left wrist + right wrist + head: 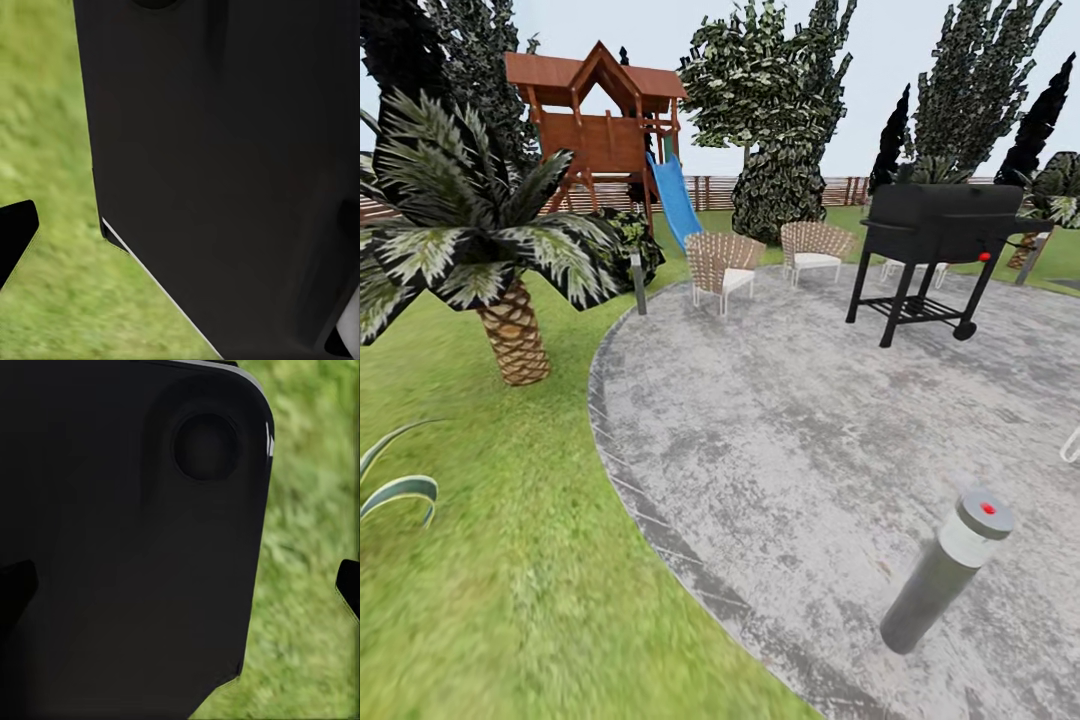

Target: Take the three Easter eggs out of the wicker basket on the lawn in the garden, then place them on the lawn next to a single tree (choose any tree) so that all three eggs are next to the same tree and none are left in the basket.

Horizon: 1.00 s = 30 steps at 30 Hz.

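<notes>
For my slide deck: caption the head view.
Garden patio with grill, two wicker chairs, palm and playhouse slide.

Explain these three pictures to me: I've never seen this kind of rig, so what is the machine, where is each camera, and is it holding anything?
These are simulator renders from a wheeled robot with two arms. The big picture comes from its head camera, looking over a garden: a lawn, a round paved patio, a short palm, a play tower with a blue slide, two wicker chairs, a black grill and a grey bollard light. The two dark pictures come from cameras near each gripper; a black robot part blocks most of each, with grass behind. A dark finger pokes in at the edge. I see nothing held, though the jaws are too hidden to judge. No eggs or basket appear here.
</notes>
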{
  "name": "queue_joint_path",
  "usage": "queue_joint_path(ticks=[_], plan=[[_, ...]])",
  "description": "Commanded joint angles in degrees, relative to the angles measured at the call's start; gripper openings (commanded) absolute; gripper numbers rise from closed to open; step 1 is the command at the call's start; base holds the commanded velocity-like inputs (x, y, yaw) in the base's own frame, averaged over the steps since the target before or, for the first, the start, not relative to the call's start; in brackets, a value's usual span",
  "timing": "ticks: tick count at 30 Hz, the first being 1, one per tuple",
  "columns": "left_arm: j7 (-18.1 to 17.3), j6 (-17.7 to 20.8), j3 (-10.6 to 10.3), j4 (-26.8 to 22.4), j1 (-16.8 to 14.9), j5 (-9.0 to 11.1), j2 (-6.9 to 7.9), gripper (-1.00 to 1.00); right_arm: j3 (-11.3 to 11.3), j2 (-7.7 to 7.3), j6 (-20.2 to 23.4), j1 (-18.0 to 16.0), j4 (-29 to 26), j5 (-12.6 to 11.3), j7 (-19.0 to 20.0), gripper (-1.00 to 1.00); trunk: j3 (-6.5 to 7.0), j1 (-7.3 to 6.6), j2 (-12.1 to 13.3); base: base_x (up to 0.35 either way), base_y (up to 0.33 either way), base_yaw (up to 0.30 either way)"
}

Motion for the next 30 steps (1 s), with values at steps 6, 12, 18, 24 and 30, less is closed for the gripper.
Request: queue_joint_path(ticks=[6,12,18,24,30], plan=[[0.0,0.1,0.0,0.0,0.0,0.1,-0.03,1.00,0.3,-0.19,-0.1,0.0,0.1,0.0,0.2,1.00,-0.05,0.03,0.0,0.334,0.000,0.000],[0.0,0.1,0.0,0.0,0.0,0.1,-0.02,1.00,0.3,-0.17,-0.1,0.0,0.1,0.0,0.2,1.00,-0.05,0.03,0.0,0.334,0.000,0.000],[0.0,0.1,0.0,0.0,0.0,0.1,-0.01,1.00,0.3,-0.13,-0.2,0.0,0.1,0.0,0.2,1.00,-0.05,0.03,0.0,0.334,0.000,0.000],[0.0,0.1,0.0,0.0,0.0,0.1,-0.01,1.00,0.3,-0.12,-0.2,0.0,0.1,0.0,0.2,1.00,-0.05,0.03,0.0,0.334,0.000,0.000],[0.0,0.1,0.0,0.0,0.0,0.1,-0.03,1.00,0.3,-0.12,-0.2,0.0,0.1,0.0,0.2,1.00,-0.05,0.03,0.0,0.334,0.000,0.000]])
